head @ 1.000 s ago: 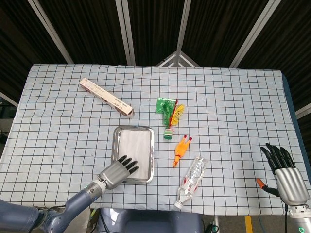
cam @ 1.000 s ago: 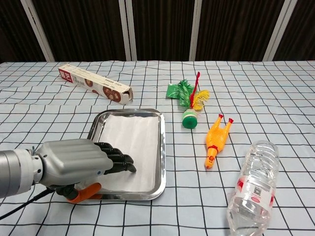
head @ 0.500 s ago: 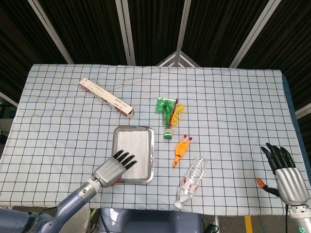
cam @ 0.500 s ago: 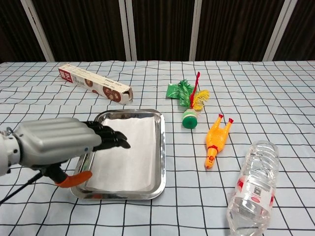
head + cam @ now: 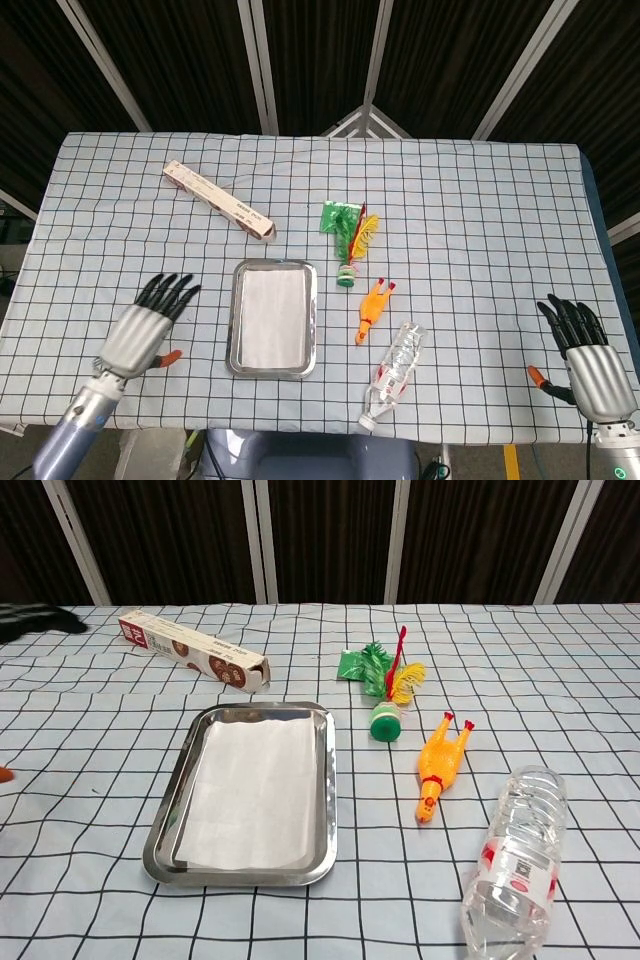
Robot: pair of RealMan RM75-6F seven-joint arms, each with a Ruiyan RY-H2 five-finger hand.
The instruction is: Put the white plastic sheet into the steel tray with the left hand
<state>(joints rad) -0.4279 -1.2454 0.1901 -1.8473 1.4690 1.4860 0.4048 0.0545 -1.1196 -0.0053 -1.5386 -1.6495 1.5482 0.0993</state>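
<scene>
The white plastic sheet (image 5: 272, 317) (image 5: 252, 791) lies flat inside the steel tray (image 5: 236, 283) (image 5: 331, 810) near the table's front middle. My left hand (image 5: 146, 324) hovers to the left of the tray, apart from it, fingers spread and holding nothing. In the chest view only its dark fingertips (image 5: 38, 620) and orange thumb tip show at the far left edge. My right hand (image 5: 587, 360) stays at the front right corner, fingers apart and empty; the chest view does not show it.
A long cardboard box (image 5: 218, 199) (image 5: 193, 652) lies behind the tray. Right of the tray are a green feathered toy (image 5: 348, 238) (image 5: 388, 686), a rubber chicken (image 5: 372, 310) (image 5: 439, 765) and a clear plastic bottle (image 5: 396, 374) (image 5: 516, 862).
My left hand has lifted off the sheet and drawn back to the left, clear of the tray. The sheet stays in the tray. The right hand has not moved.
</scene>
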